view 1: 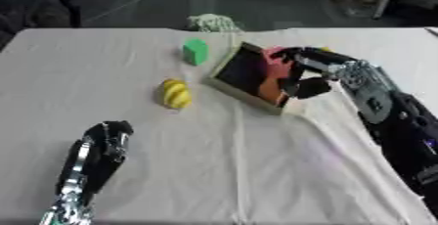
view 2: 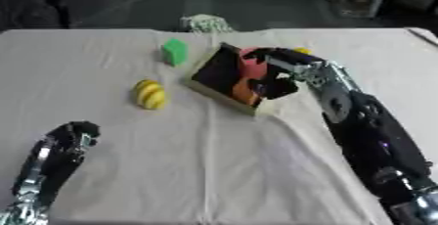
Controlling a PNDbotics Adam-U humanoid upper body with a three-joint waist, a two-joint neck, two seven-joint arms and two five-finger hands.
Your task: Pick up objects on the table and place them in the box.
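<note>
Right hand over the tilted box, fingers open above a red object. Yellow ridged object and green block lie on the table; both look light, rigid, best pinched across the sides. Left hand idle, fingers curled, empty.

A green block and a yellow ridged object lie left of the tan box, which holds red and orange shapes; the counter is white.
</note>
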